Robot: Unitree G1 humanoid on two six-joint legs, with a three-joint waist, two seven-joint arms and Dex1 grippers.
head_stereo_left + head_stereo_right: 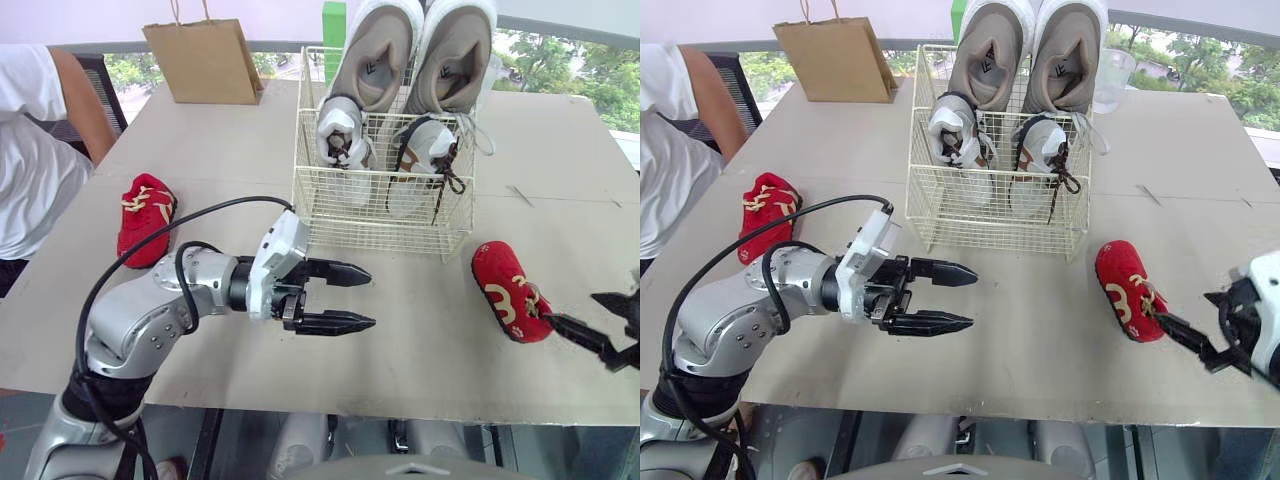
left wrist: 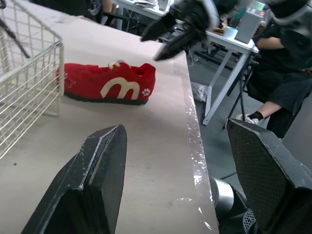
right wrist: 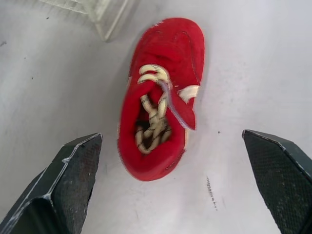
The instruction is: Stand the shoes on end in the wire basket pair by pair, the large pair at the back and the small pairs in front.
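Observation:
A cream wire basket (image 1: 385, 215) stands mid-table. Two large beige shoes (image 1: 375, 50) stand on end at its back, two small white-and-grey shoes (image 1: 340, 135) in front of them. One small red shoe (image 1: 510, 292) lies flat on the table right of the basket, the other red shoe (image 1: 145, 217) far left. My right gripper (image 1: 600, 325) is open just right of the near red shoe (image 3: 161, 102), its heel facing the fingers. My left gripper (image 1: 350, 298) hangs open and empty in front of the basket's left corner.
A brown paper bag (image 1: 205, 62) stands at the table's back left. A person in a white shirt (image 1: 30, 170) sits at the left edge. A clear cup (image 1: 1115, 80) stands behind the basket. The table's front edge (image 1: 400, 410) runs close below both grippers.

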